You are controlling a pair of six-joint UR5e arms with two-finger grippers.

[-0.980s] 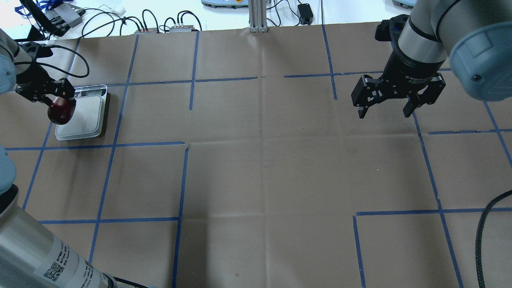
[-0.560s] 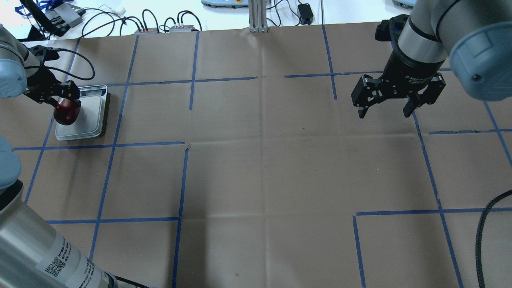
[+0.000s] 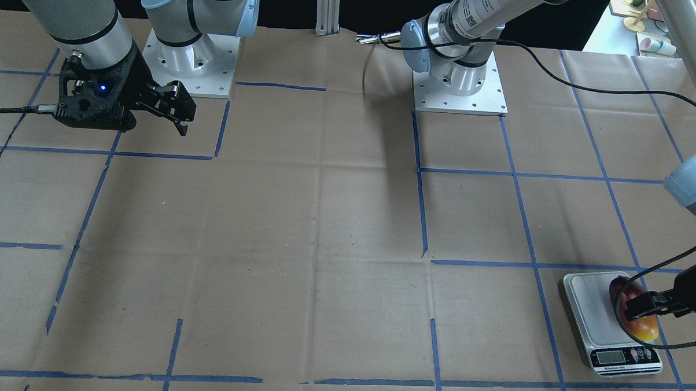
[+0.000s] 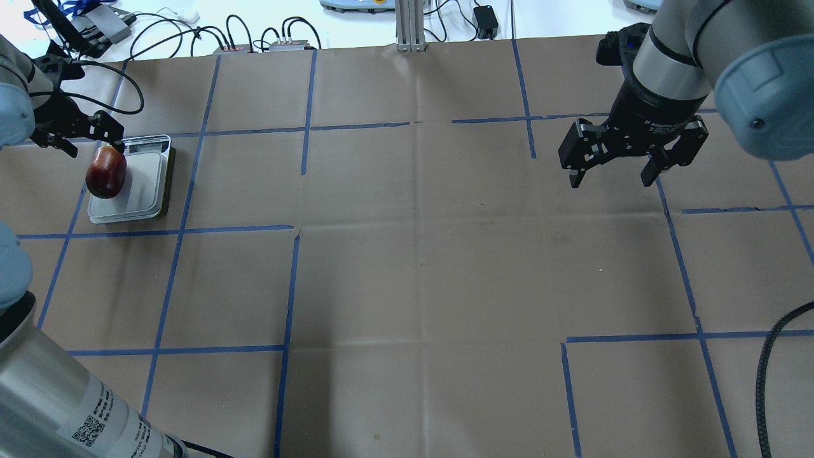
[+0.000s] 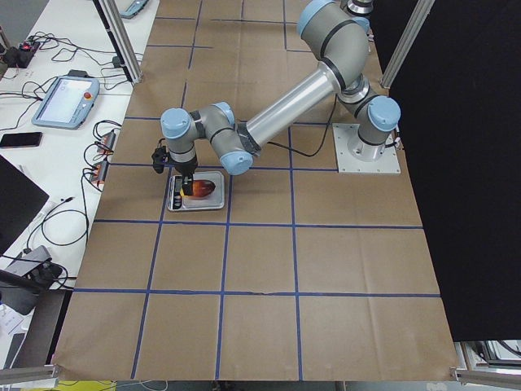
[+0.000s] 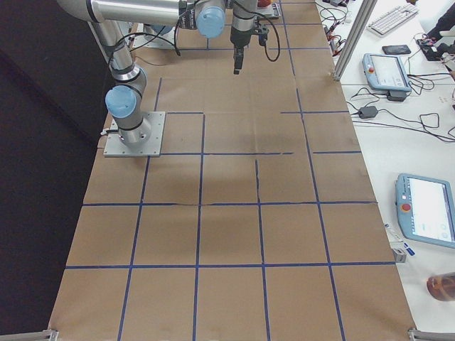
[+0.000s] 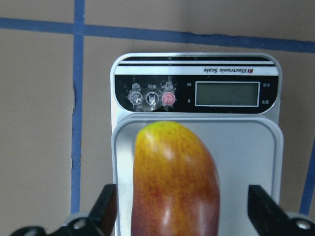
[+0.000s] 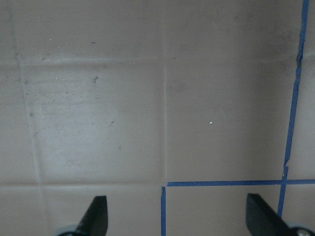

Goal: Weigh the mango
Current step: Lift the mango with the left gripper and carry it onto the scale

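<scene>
The mango (image 4: 105,173), dark red with a yellow end, lies on the white scale (image 4: 143,184) near the platform's left edge. In the left wrist view the mango (image 7: 174,182) points its yellow end at the scale's display (image 7: 226,93). My left gripper (image 4: 95,147) is open and hovers just above the mango, its fingers (image 7: 106,211) standing either side without gripping it. It also shows in the front view (image 3: 651,304) over the mango (image 3: 638,327). My right gripper (image 4: 610,175) is open and empty above bare table at the far right.
Brown paper with blue tape lines covers the table (image 4: 413,254). Cables and boxes (image 4: 254,38) lie beyond the far edge. A black cable (image 4: 769,375) hangs at the lower right. The right wrist view shows only paper and tape (image 8: 221,183).
My left gripper has opened, let the mango down onto the scale, and drawn back toward the far edge. The right arm has not moved.
</scene>
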